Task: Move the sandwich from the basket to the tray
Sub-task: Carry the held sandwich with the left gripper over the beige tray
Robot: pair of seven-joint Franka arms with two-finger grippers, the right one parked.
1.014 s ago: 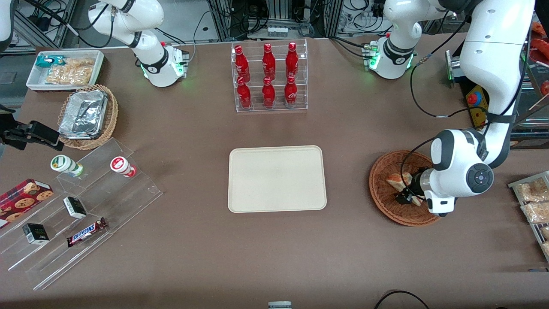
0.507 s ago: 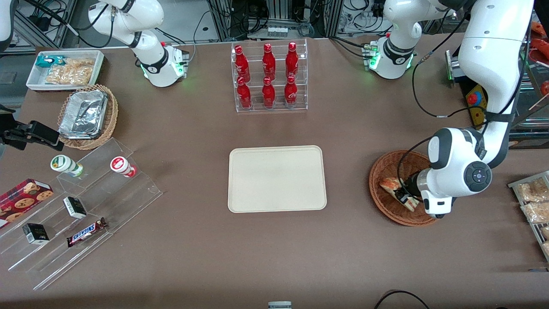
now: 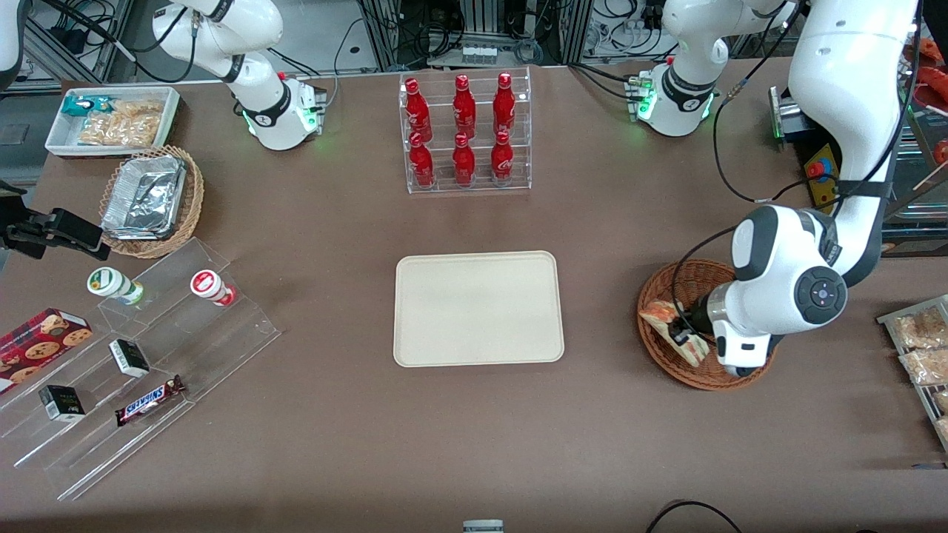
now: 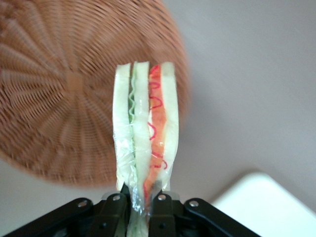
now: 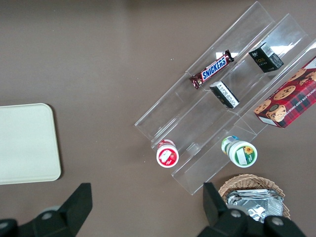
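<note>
With the sandwich clamped in my gripper, I have lifted it to the basket rim, tray next.

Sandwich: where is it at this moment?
The sandwich is clamped in the left arm's tool, lifted above the basket at its rim nearest the tray, toward the working arm's end of the table.

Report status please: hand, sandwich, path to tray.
Hand shut on sandwich, lifted above basket rim. Tray bare. Nothing on table between basket and tray.
</note>
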